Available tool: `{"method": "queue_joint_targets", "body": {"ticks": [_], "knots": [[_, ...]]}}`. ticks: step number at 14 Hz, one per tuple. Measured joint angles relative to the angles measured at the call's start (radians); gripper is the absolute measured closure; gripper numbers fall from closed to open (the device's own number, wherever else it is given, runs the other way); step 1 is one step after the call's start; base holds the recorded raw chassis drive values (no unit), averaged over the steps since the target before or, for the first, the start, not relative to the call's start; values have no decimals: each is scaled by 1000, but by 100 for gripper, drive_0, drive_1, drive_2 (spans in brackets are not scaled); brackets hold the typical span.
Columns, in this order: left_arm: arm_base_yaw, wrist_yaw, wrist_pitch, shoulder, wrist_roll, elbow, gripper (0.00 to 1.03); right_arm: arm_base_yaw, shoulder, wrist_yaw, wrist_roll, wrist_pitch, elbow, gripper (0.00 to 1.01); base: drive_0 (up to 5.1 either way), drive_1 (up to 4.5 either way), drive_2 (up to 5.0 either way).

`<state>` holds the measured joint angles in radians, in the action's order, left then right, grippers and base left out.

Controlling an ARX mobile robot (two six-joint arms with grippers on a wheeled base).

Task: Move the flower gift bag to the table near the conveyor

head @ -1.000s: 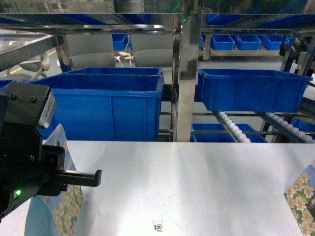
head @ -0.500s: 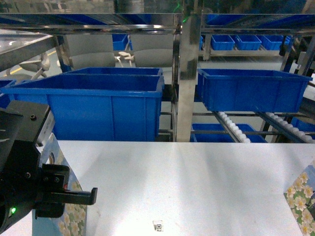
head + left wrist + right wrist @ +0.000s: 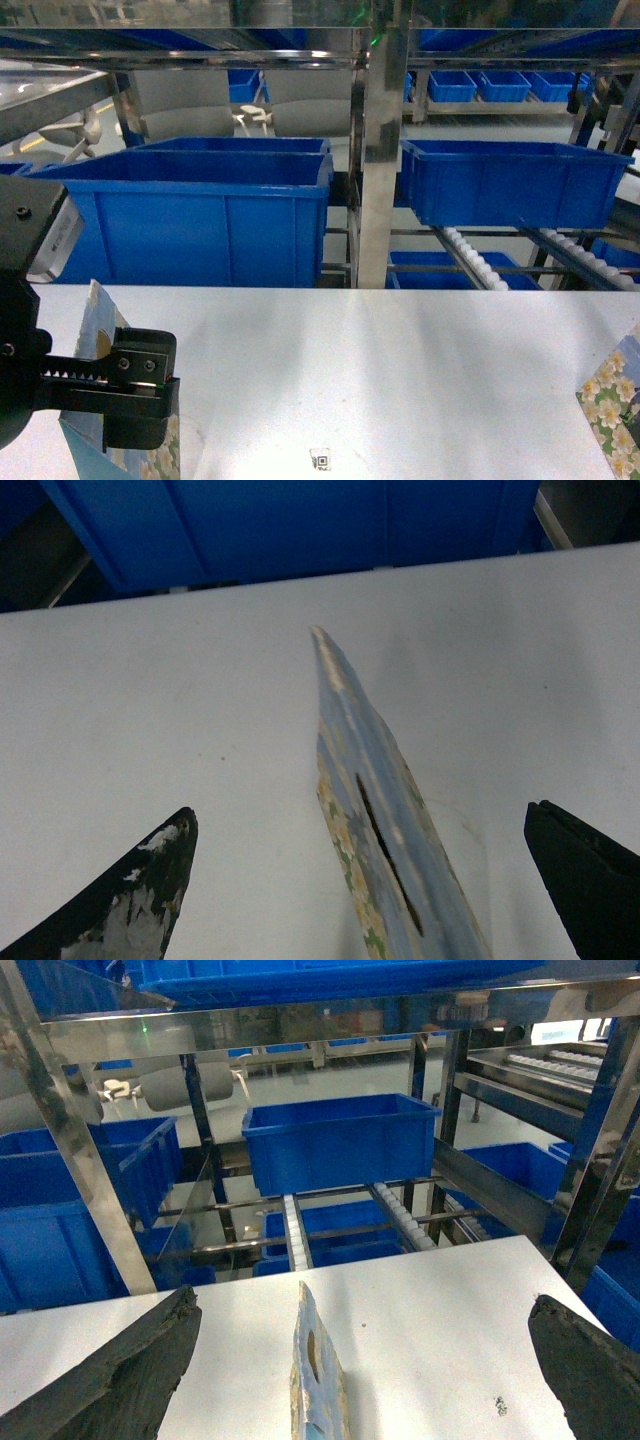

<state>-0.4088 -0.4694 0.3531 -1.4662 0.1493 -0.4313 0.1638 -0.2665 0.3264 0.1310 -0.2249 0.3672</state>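
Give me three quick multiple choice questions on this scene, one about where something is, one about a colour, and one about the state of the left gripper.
1. Where does the flower gift bag near the left gripper stand?
A. in a blue bin
B. on the white table
C. on the conveyor rollers

2. What colour are the big bins behind the table?
A. blue
B. red
C. grey

3. How does the left gripper stand?
A. shut on the bag
B. open, fingers on either side of the bag
C. shut beside the bag

Answers:
1 B: the left wrist view shows the bag upright on the white tabletop.
2 A: the head view shows blue plastic bins in the rack.
3 B: in the left wrist view both fingertips sit well apart from the bag's edge, with table showing between.
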Motion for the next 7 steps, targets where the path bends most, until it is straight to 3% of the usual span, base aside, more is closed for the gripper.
{"method": "queue_joint_targets", "body": {"ticks": [4,7], "knots": [[42,51,8,248,-83,43,5,0,0,0,0,0,0,3,0,0,0],[124,45,-2,531,-202,99,5,0,0,0,0,0,0,3,0,0,0]]}}
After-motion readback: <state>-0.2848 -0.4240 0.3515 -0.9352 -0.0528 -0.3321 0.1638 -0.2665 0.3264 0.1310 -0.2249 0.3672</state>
